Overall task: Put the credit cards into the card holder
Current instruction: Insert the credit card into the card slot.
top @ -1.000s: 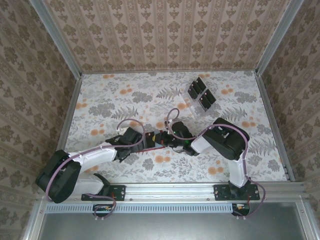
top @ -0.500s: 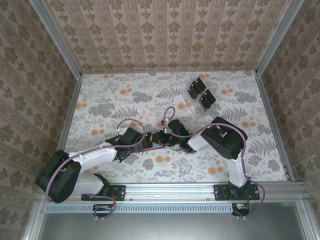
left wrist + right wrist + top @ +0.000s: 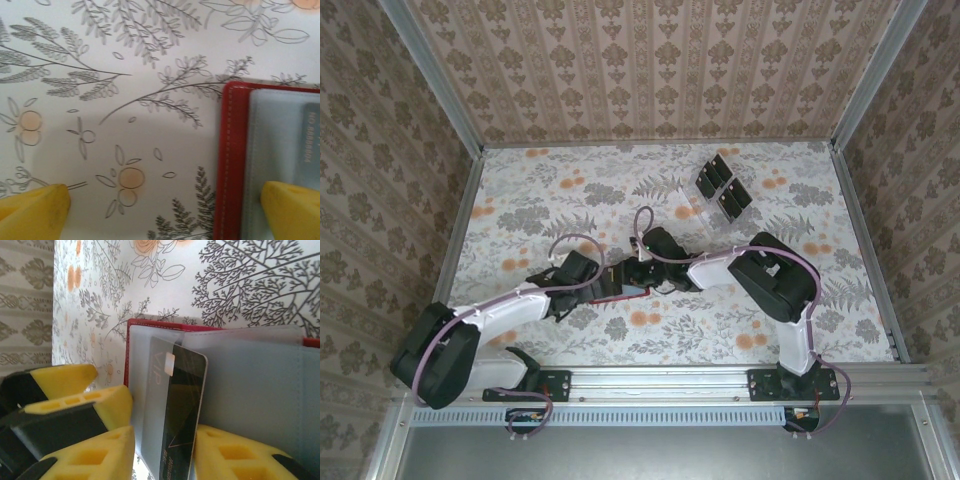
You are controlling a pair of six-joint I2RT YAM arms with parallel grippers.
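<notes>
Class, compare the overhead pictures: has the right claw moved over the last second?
Yes. The right claw has shifted left, farther from the clear card stand at the back.

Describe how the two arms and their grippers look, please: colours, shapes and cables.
Both the left arm and the right arm have white links between bulky black joints, with a thin purplish cable looping along each. The left gripper and the right gripper carry blocky yellow fingers; those at the right wrist show rectangular cut-outs.
</notes>
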